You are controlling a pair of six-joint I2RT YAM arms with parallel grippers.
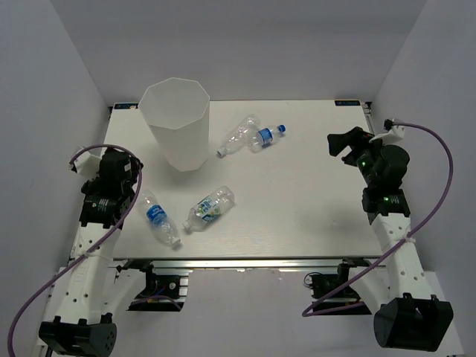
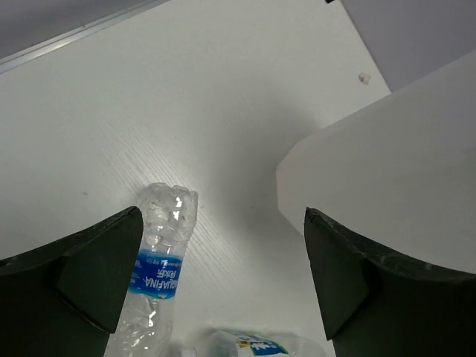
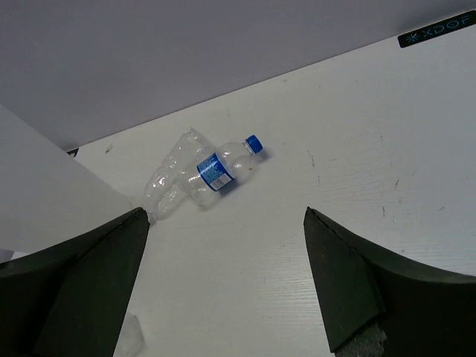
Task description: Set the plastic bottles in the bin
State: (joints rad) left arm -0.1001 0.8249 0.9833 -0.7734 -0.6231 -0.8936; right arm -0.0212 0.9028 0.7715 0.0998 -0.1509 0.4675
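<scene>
The tall white faceted bin (image 1: 177, 123) stands at the back left. Four clear bottles lie on the table. Two are behind the middle: a plain one (image 1: 239, 135) and a blue-capped one (image 1: 266, 137). Two are at the front left: a blue-labelled one (image 1: 159, 218) and another (image 1: 210, 208). My left gripper (image 1: 126, 169) is open and empty above the table, to the left of the bin (image 2: 387, 171) and the blue-labelled bottle (image 2: 156, 268). My right gripper (image 1: 342, 145) is open and empty at the right, facing the back pair (image 3: 223, 169).
The white table (image 1: 312, 201) ends at walls on the left, back and right. Purple cables loop off both arms (image 1: 439, 160). In the right wrist view the bin (image 3: 52, 193) fills the left side.
</scene>
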